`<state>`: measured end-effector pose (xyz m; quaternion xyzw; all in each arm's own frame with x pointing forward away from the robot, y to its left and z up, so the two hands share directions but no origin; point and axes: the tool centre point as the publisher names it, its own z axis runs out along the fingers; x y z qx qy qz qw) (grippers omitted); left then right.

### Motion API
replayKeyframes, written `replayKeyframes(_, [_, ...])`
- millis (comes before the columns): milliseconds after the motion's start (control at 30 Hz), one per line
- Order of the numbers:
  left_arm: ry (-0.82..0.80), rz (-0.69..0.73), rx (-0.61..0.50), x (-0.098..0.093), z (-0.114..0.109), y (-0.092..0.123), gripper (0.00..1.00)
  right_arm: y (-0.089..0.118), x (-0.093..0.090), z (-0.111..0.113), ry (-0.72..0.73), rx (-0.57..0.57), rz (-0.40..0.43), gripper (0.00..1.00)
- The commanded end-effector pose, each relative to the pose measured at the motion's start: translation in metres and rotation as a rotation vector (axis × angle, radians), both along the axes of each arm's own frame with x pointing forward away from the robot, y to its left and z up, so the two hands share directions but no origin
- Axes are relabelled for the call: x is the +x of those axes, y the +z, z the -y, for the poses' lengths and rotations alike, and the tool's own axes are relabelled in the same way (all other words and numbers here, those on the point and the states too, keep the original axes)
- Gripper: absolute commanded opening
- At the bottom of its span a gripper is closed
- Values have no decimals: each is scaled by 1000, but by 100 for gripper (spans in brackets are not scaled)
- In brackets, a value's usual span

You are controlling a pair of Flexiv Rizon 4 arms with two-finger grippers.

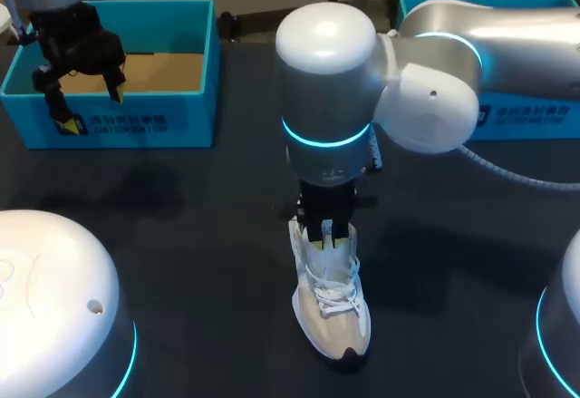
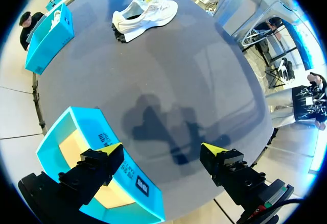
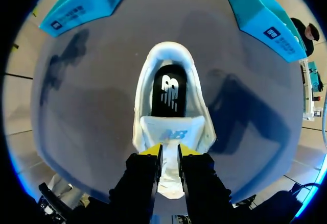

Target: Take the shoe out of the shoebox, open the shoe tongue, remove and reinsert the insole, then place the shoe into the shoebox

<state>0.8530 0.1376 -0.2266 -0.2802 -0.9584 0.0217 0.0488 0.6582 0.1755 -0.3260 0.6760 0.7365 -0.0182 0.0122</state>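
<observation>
**Shoe's out on the bench, right claw has it by the tongue**

The white shoe point(image 1: 333, 312) sits upright on the dark bench point(image 1: 199, 235), toe pointing towards the robot, well clear of the blue shoebox point(image 1: 136, 126) at the far left. The right claw point(image 3: 169, 152) is directly over it, clenched on the tongue point(image 3: 166, 132), which comes up between the two yellow tips. Just ahead of the fingers you can look straight down at the black insole point(image 3: 168, 94), lying flat inside. The left claw point(image 2: 163, 150) hangs over the shoebox's front wall, fingers spread wide, gripping nothing. Another blue box point(image 1: 530, 108) is at the far right.
</observation>
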Motion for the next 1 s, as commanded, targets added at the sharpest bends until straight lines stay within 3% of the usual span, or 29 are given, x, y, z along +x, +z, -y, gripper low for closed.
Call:
replayKeyframes(33, [-1, 1, 1, 0, 0, 0, 100, -22, 10, -6, 4, 10, -29, 16])
replayKeyframes(133, [-1, 1, 1, 0, 0, 0, 100, -26, 12, -6, 3, 14, -41, 15])
replayKeyframes(300, [-1, 1, 1, 0, 0, 0, 100, -1, 7, 1, -10, -16, 9, 16])
replayKeyframes(433, [-1, 1, 1, 0, 0, 0, 100, 1, 6, 1, -3, -22, 24, 18])
replayKeyframes(833, [-1, 1, 1, 0, 0, 0, 100, -30, 21, 3, 67, 1, -25, 25])
replayKeyframes(1000, [-1, 1, 1, 0, 0, 0, 100, 4, 22, 3, 167, 1, 33, 32])
